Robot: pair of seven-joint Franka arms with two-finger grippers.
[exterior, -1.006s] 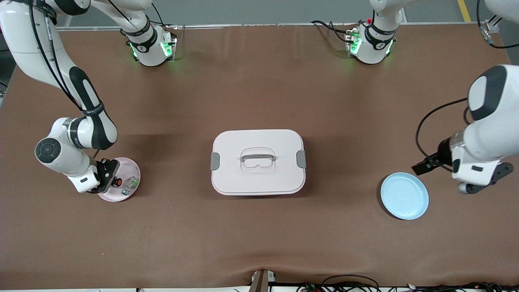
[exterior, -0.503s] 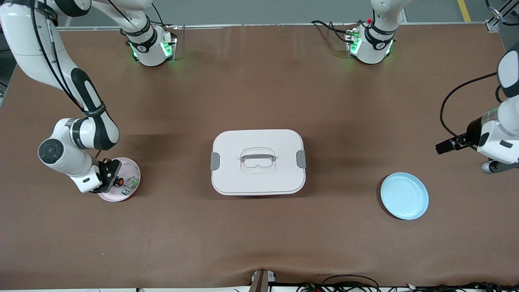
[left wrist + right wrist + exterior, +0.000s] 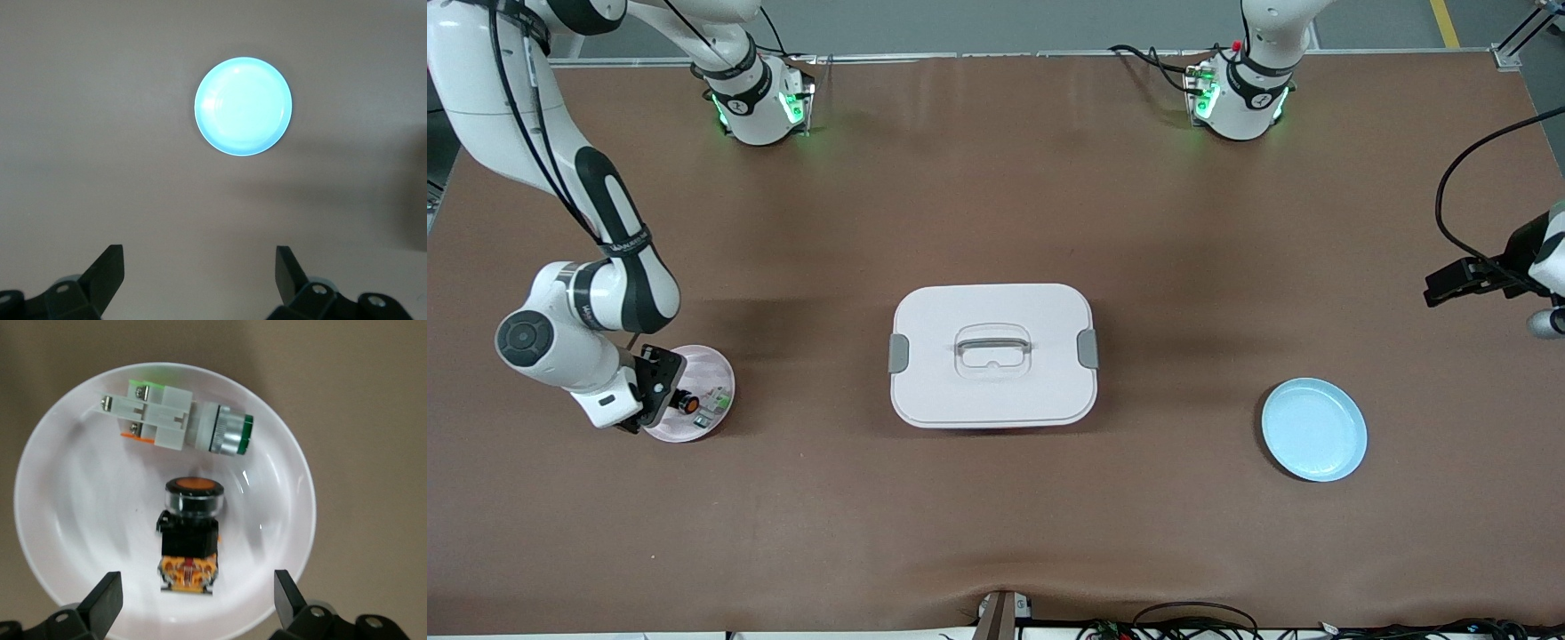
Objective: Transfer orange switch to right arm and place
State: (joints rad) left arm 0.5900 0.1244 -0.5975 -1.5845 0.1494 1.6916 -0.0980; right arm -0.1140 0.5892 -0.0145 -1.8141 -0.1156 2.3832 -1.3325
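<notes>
right gripper [image 3: 193,600] hovers spread over the small black-and-orange push-button switch [image 3: 190,533] lying in a pale pink plate [image 3: 53,487], apparently released; best to lift straight up. left gripper [image 3: 200,280], spread, is moving up and away.

The orange switch [image 3: 191,532] lies in a white dish [image 3: 53,493] beside a white-and-green component [image 3: 177,427], between the right tool's [image 3: 195,603] spread fingers [image 3: 103,597].

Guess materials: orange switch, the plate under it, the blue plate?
Orange switch: likely plastic, matte black body, glossy orange cap inside a shiny, possibly metal ring. Pink plate beneath it: glossy plastic or glazed ceramic, bright highlights; unclear which. Blue plate: smooth, even sheen, probably plastic.
</notes>
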